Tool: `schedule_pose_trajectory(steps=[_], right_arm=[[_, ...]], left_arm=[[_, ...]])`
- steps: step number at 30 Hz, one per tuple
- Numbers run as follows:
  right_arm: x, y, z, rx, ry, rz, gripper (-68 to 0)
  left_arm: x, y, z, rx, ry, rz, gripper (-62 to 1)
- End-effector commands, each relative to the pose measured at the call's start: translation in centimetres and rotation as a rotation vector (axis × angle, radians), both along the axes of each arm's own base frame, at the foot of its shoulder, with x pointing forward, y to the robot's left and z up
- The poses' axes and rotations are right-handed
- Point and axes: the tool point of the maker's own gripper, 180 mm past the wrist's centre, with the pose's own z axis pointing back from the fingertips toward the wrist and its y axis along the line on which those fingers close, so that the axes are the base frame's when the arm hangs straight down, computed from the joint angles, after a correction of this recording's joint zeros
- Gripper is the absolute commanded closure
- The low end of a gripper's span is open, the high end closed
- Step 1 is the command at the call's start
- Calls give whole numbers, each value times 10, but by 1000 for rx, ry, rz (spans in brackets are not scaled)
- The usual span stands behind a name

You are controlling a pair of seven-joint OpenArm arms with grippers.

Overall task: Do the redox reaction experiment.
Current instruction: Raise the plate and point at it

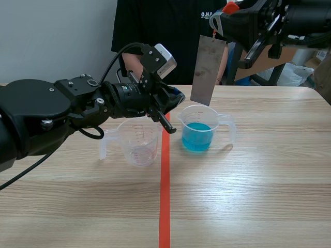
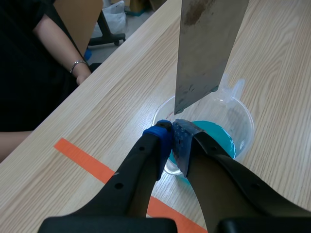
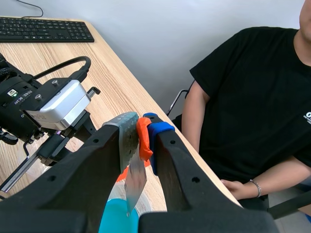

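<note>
Metal plate (image 1: pixel 208 70) upright above blue-liquid beaker (image 1: pixel 198 114)

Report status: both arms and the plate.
Left fingers shut on nothing, beside blue-liquid measuring cup. Right fingers shut on metal plate, hanging above the liquid, not dipped. Empty measuring cup beside, off the path.

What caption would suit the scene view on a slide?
Right fingers hang a metal plate over a beaker of blue liquid; left fingers are shut beside it.
</note>
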Motion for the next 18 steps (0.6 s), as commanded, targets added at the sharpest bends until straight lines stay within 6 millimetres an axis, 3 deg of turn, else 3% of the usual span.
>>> schedule_pose_trajectory(steps=[1, 12, 18], right_arm=[[1, -2, 19, 10, -54, 6, -15], [1, -2, 19, 10, -54, 6, -15], [1, -2, 19, 9, -54, 6, -15]], left_arm=[[3, -12, 19, -42, -34, -19, -27], [3, -7, 22, -61, -50, -19, -27], [1, 22, 25, -82, -39, 14, -27]])
